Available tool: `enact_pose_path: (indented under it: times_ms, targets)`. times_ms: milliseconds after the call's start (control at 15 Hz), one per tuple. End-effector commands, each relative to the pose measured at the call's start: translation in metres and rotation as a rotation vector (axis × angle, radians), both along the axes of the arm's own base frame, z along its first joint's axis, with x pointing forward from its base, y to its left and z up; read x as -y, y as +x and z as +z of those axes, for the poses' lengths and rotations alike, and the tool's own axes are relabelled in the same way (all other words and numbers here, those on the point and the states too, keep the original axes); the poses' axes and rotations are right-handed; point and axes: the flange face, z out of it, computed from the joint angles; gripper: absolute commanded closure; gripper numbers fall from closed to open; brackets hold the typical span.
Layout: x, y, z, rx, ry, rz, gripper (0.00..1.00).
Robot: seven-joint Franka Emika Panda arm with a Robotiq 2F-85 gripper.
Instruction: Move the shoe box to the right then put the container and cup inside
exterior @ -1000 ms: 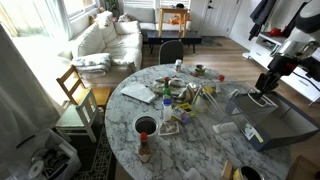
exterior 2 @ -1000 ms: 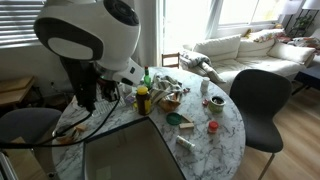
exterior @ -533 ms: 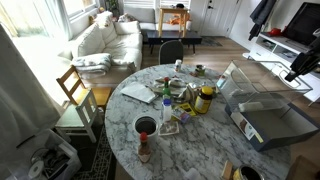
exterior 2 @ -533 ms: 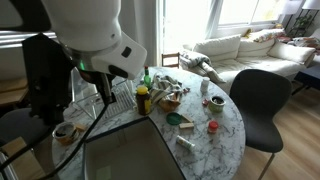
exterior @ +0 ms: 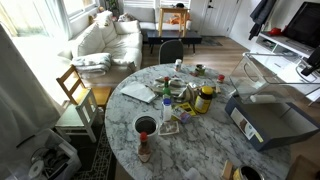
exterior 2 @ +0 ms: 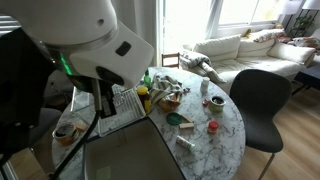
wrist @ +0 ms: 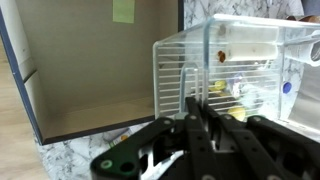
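The round marble desk (exterior: 125, 100) fills the middle of the room and is cluttered at its centre. My white arm (exterior 2: 95, 35) bulks large in an exterior view and hides the far left part of the desk.

The shoe box (exterior: 275, 118) is the biggest thing on the desk. It sits open at the near right edge, and nothing lies inside it. In the wrist view the shoe box (wrist: 90, 75) stands right in front of me, with its tan inside and dark outer wall showing, and a green sticker (wrist: 123, 10) on its floor. A clear rack (wrist: 240, 50) hangs on the right, just beside the box.

The container (exterior 2: 67, 131) hangs beside the shoe box (exterior 2: 130, 155), outside it and below my arm. The yellow-lidded jar (exterior: 205, 98) stands among the central clutter.

The cup (exterior: 146, 126) is on the near left of the desk, well apart from the shoe box, with its dark inside facing up. A red-capped bottle (exterior: 143, 148) stands just nearer than it.

My fingers (wrist: 199, 102) are pressed together, pinch the container, and point towards the gap between box and rack.
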Motion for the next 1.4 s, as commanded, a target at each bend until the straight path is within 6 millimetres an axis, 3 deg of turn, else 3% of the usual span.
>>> enact_pose_path:
  times_ms: [0, 333, 600, 1000, 1333]
  targets:
    - [0.023, -0.002, -0.004, -0.043, -0.007, -0.007, 0.99]
    - [0.088, -0.017, -0.015, -0.118, -0.081, -0.061, 0.99]
    - [0.118, -0.017, -0.035, -0.195, -0.133, -0.072, 0.99]
    - [0.123, 0.002, -0.088, -0.269, -0.164, -0.031, 0.99]
    - [0.095, 0.024, -0.131, -0.311, -0.098, 0.067, 0.99]
